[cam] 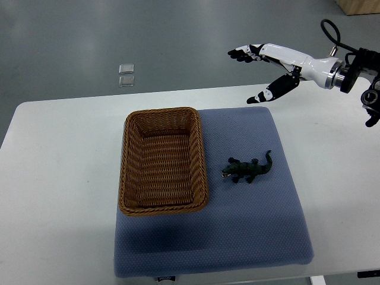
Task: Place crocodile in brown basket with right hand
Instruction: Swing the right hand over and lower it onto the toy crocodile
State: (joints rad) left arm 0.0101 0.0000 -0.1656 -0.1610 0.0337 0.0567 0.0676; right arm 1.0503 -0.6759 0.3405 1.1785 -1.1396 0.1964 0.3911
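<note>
In the top view, the right hand (pixel 282 58) is hovering in the upper right of the frame, above the far edge of the white table (pixel 59 178). Its arm is coming in from the right edge. Its fingers (pixel 242 54) are spreading wide, the thumb is pointing down and left, and it is holding nothing. The green crocodile (pixel 248 169) is lying flat on the blue mat (pixel 237 237) at centre right of the frame, well below the hand and apart from it. Its snout is pointing left and its tail is curling toward the upper right. The brown basket (pixel 163 113) is sitting just left of the crocodile on the mat's left part, without touching it, and nothing is showing inside. A small dark label (pixel 166 278) is peeking out at the mat's lower edge, with print too small to read. Two small clear squares (pixel 126 75) are lying on the grey floor (pixel 178 35) at upper left of centre.
</note>
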